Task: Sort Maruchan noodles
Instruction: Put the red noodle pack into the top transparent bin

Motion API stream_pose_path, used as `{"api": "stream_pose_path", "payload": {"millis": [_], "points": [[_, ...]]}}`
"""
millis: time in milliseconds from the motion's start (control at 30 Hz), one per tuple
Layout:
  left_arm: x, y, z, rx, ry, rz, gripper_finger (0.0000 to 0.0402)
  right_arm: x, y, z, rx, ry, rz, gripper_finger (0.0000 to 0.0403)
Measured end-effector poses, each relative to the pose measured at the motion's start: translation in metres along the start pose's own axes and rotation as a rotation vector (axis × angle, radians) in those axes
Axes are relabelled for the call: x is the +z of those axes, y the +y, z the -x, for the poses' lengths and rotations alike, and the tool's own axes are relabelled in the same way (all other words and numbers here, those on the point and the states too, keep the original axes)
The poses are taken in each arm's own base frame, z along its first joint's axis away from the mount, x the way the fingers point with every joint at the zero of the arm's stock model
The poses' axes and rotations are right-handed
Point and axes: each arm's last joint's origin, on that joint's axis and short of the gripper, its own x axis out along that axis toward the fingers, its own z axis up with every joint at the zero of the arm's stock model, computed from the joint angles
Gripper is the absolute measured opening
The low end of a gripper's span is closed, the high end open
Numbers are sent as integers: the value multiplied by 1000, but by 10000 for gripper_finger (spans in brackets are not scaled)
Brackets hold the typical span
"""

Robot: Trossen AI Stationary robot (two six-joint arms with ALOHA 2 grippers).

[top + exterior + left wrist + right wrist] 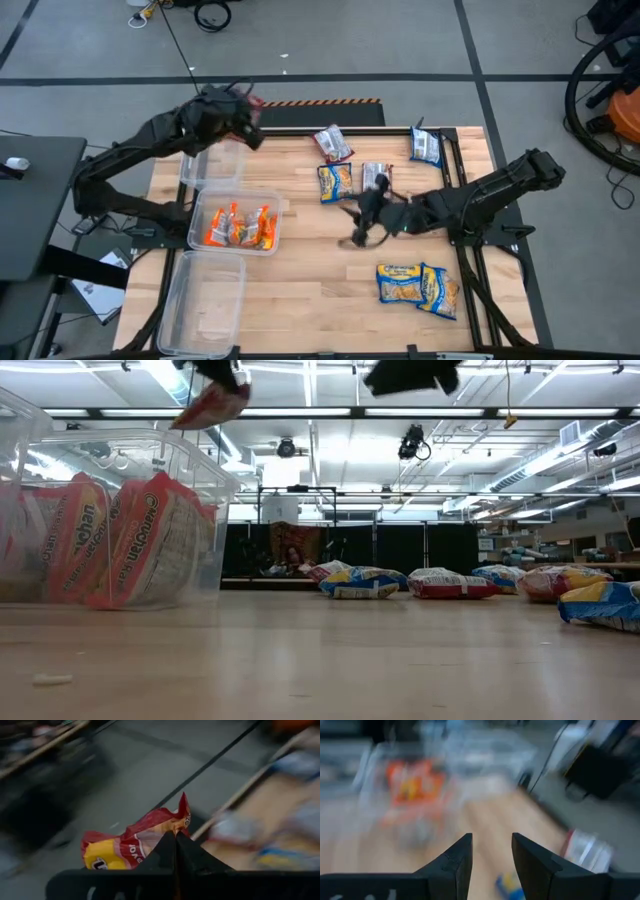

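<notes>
**Ramen packets on the counter, one red packet held aloft by the left claw**

A red packet (137, 842) hangs pinched between the closed fingers of the left claw (247, 112), raised above the far left corner of the counter (310, 300), beside the far clear bin (212, 165); in the low view it dangles at the upper edge of the picture (208, 405). Orange packets (238, 226) stand on edge in the middle clear bin (274, 207), seen close through its wall in the low view (150, 540). The near clear bin (178, 300) sits at the left front corner. Loose packets lie on the bare wood: a red-and-silver packet (333, 142) and a blue-and-silver packet (425, 147) near the far edge, a blue-and-yellow packet (335, 181) just inward of these, another silver packet (376, 176) beside it and partly under the right arm, and a pair of blue-and-yellow packets (418, 284) lying against each other near the right front. The right claw (360, 236) hovers over the middle of the counter, its fingers (457, 862) spread apart and holding nothing. The right wrist view is blurred; orange packets and bins show only faintly beyond the fingers.
</notes>
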Motion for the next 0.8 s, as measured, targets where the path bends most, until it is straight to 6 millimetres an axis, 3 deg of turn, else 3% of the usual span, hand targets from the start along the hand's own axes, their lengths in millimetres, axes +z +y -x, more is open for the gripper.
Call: {"api": "stream_pose_path", "payload": {"millis": [233,367,533,667,800], "points": [[30,-20,6,-422,-279,123,4,29,-5,-12,47,-243,233,166],[31,-30,8,-673,-344,-23,3,40,-12,-11,-13,-315,385,198],[28,-36,15,-985,-423,-211,3,59,-27,13,-86,-418,501,240],[26,-39,21,-1200,-511,-316,3,66,-37,18,45,-497,487,252],[25,-51,21,-1296,-570,-406,3,66,-40,9,223,-540,429,248]]}}
